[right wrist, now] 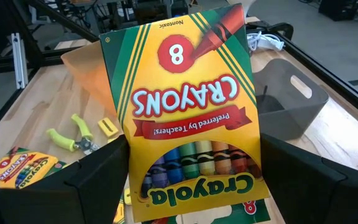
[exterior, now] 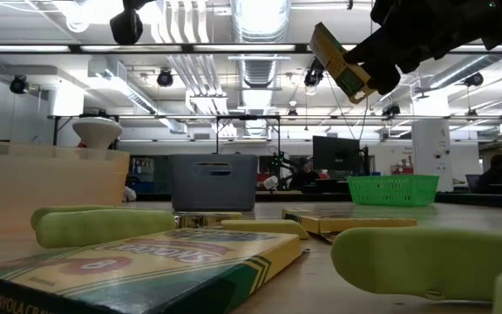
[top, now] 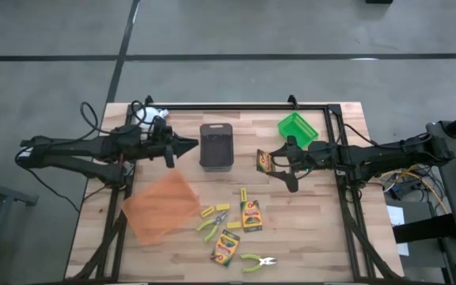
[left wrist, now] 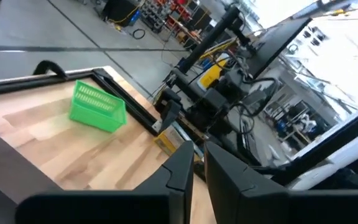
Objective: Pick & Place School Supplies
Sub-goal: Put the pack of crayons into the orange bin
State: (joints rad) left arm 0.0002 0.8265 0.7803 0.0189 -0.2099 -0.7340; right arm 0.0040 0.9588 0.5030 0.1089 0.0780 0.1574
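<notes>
The right gripper point(top: 279, 168) grasps a crayon box point(right wrist: 188, 106) by its edges and holds it in the air above the worktop point(top: 323, 237), between the black tray point(top: 217, 146) and the green tray point(top: 298, 128). The box is yellow with green stripes, a red circle marked 8, the word CRAYONS, and a window showing coloured crayon tips. The left gripper point(top: 190, 146) hangs clenched and empty just beside the black tray. Lower on the worktop lie two more crayon boxes point(top: 251, 215) point(top: 226, 247), two lime-handled tools point(top: 213, 224) point(top: 258, 260) and short yellow sticks point(top: 244, 194). An orange tray point(top: 159, 207) sits near them.
</notes>
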